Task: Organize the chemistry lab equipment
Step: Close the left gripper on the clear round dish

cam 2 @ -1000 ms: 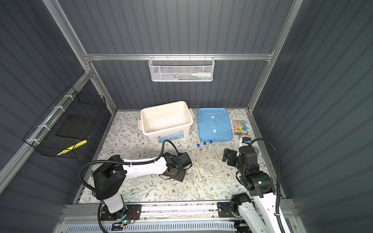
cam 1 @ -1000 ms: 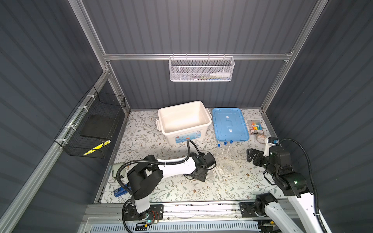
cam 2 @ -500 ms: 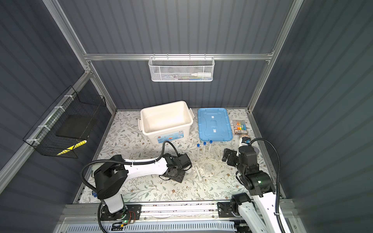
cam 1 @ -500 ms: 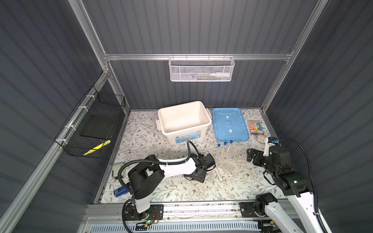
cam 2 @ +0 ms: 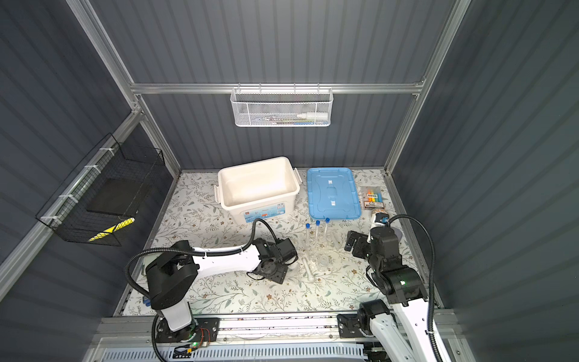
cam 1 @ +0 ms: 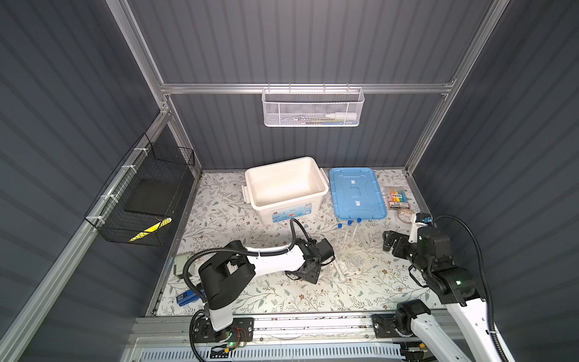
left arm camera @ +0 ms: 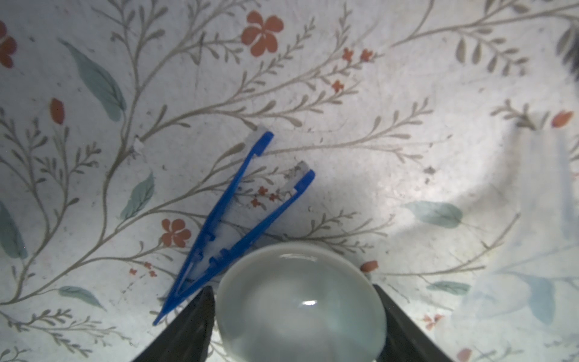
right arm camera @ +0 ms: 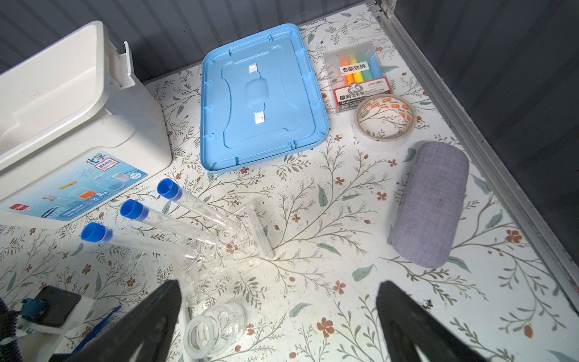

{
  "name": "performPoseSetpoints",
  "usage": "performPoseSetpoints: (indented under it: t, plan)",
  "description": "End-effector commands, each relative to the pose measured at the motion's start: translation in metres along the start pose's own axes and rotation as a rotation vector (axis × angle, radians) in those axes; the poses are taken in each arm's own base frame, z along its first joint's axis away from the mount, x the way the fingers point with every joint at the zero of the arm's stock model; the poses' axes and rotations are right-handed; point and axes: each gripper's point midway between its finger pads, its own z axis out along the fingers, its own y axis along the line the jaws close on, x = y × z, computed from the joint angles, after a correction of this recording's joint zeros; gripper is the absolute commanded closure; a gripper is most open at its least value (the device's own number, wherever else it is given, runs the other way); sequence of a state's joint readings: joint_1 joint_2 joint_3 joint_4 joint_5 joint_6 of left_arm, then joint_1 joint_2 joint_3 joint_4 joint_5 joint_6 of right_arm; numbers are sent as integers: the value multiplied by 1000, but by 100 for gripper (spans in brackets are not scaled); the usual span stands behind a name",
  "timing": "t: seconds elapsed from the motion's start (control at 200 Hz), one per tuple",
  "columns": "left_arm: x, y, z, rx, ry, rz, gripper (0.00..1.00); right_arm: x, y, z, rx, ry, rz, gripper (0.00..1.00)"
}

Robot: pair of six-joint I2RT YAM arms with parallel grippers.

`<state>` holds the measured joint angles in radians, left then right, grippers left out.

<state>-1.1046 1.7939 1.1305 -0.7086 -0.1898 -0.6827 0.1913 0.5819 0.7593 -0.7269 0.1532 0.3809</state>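
At the back of the floral table the white bin stands open and looks empty, its blue lid flat beside it; the mesh basket on the rear rail holds a white tube and other slim items. Near the table's middle, the left gripper has its fingers pressed to opposite sides of a white ceramic dish, mouth-up between them. Blue tweezers lie flat just beside one finger, joined end nearest it, spread tips pointing away from the gripper. Three blue-capped test tubes lean in the clear rack, caps toward the bin. The right gripper hangs spread wide, holding nothing.
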Motion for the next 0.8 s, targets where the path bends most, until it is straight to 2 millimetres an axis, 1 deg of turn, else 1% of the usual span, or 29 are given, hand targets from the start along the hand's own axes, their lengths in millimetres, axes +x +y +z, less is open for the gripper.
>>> performPoseSetpoints:
  t: [0.0, 0.135, 0.325, 0.505, 0.655, 0.75, 0.795]
  plan:
    - [-5, 0, 2, -1, -3, -11, 27, 5, -4, 1, 14, 10, -8, 1]
    - [-6, -2, 1, 3, -4, -13, 35, 5, -4, 2, 15, 12, -9, 1]
    - [-11, -4, -5, 12, -19, -12, 37, 4, -3, 2, 10, 10, -11, 1]
    - [-15, -6, -9, 16, -28, -10, 36, 2, -1, 2, 4, 5, -11, 1]
    - [-12, -5, -5, 8, -10, -14, 29, 4, -2, 3, 9, 11, -12, 1]
    - [-9, -3, -3, 3, -6, -18, 27, 4, -3, 3, 10, 12, -13, 1]
    - [-8, -2, -2, 1, -5, -19, 29, 4, -2, 3, 10, 11, -13, 1]
